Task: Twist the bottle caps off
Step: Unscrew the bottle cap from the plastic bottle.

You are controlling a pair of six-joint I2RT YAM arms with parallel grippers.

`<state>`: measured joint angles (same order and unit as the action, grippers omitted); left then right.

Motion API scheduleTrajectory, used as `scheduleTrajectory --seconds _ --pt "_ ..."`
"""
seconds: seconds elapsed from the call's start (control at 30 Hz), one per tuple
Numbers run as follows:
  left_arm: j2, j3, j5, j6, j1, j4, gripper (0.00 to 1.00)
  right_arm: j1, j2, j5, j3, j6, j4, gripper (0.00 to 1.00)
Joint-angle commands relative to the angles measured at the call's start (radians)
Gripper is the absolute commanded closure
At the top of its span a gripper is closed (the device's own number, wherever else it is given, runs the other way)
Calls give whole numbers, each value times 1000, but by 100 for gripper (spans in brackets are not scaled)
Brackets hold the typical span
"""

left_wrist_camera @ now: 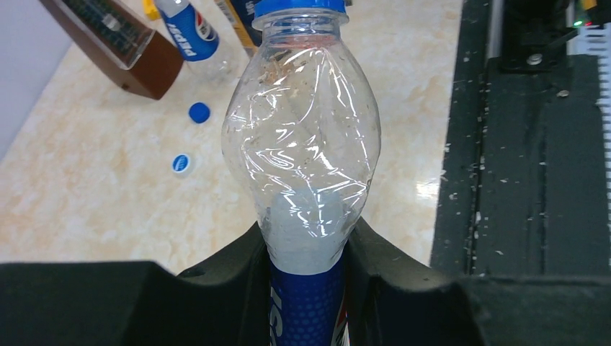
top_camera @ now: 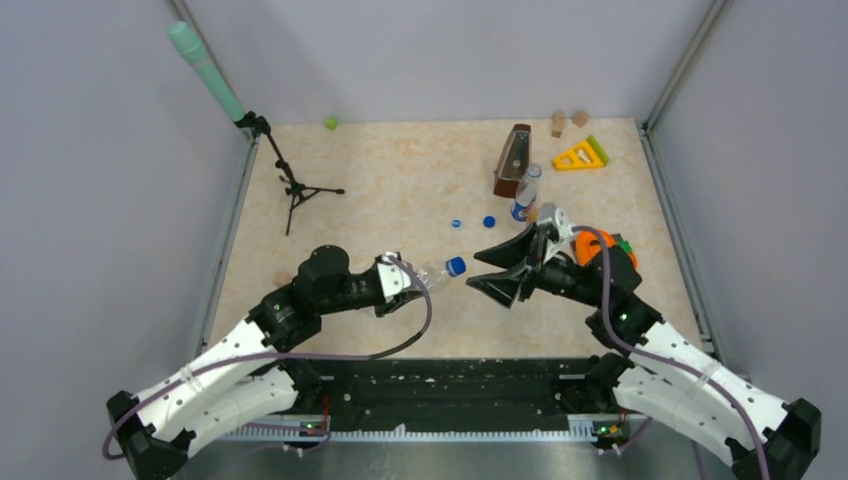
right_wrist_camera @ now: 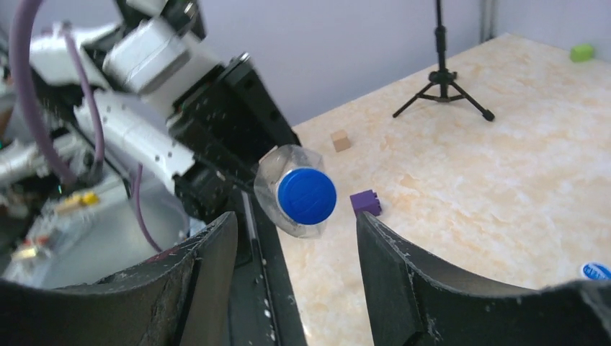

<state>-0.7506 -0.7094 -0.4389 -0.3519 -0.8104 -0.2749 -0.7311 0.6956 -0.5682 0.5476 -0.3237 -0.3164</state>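
Observation:
My left gripper (left_wrist_camera: 308, 249) is shut on the blue-labelled lower body of a crumpled clear bottle (left_wrist_camera: 302, 144), held above the table with its neck pointing right. Its dark blue bottle cap (right_wrist_camera: 307, 194) is still on the neck. Facing that cap, my right gripper (right_wrist_camera: 295, 241) stands open, and the cap sits just beyond the fingertips without touching either finger. From above, the cap (top_camera: 455, 266) is a short way left of the right gripper (top_camera: 478, 272). Two loose caps lie on the table, one dark blue (left_wrist_camera: 199, 112) and one paler (left_wrist_camera: 181, 163).
A second Pepsi bottle (top_camera: 525, 195) stands beside a brown wooden case (top_camera: 512, 160) at the back right. A purple cube (right_wrist_camera: 366, 202) and a wooden cube (right_wrist_camera: 340, 140) lie to the left of the held bottle. A black tripod (top_camera: 295, 185) stands at the back left, and yellow and orange toys (top_camera: 582, 155) are on the right.

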Motion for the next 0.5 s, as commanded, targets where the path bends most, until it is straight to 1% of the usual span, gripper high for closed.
scheduleTrajectory --seconds 0.0,0.07,0.2,0.23,0.3,0.4,0.47 --pt "59 52 166 -69 -40 148 100 -5 -50 197 -10 -284 -65 40" --pt "88 82 227 -91 -66 188 100 -6 -70 226 -33 -354 -93 40" --pt "108 128 403 -188 -178 265 100 -5 -77 355 -47 -450 -46 40" --pt "96 132 491 -228 -211 264 100 -5 -74 359 -52 -479 -55 40" --pt "57 131 589 -281 -269 259 100 -5 -58 349 -63 -522 -103 40" --pt "22 127 648 -306 -308 264 100 -5 -23 356 -60 -572 -109 39" --pt "11 136 692 -332 -325 310 100 -5 0 340 -50 -577 -103 39"
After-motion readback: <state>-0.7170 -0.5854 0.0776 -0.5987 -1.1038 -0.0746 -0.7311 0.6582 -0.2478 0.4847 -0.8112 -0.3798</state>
